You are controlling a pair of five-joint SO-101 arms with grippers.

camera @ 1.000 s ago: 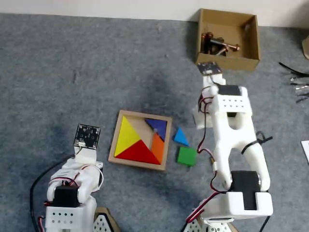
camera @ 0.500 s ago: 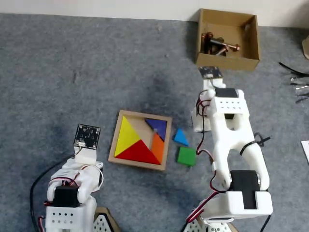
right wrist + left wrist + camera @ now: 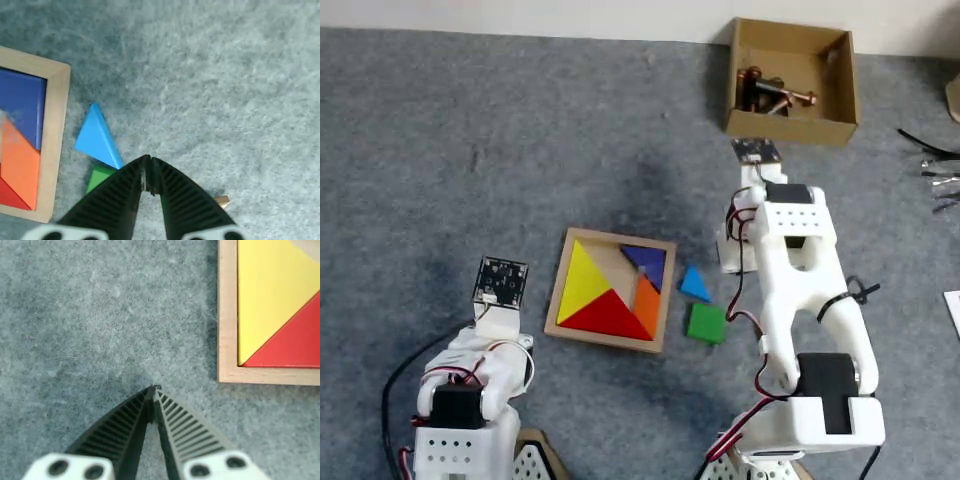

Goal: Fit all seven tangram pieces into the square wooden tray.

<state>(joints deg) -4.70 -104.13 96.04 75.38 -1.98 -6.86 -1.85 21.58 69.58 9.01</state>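
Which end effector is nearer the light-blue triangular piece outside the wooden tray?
Right. Right end effector: close beside the light-blue triangular piece. Left end effector: across the wooden tray, opposite side.

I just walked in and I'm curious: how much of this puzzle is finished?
Done: the yellow piece, red piece, orange piece and dark blue piece lie in the tray. In hand: nothing; left gripper and right gripper are shut, empty. Left: blue triangle and green square lie on the carpet beside the tray; bare wood shows inside it. I count seven pieces, the seventh on the carpet, partly hidden by the right gripper.
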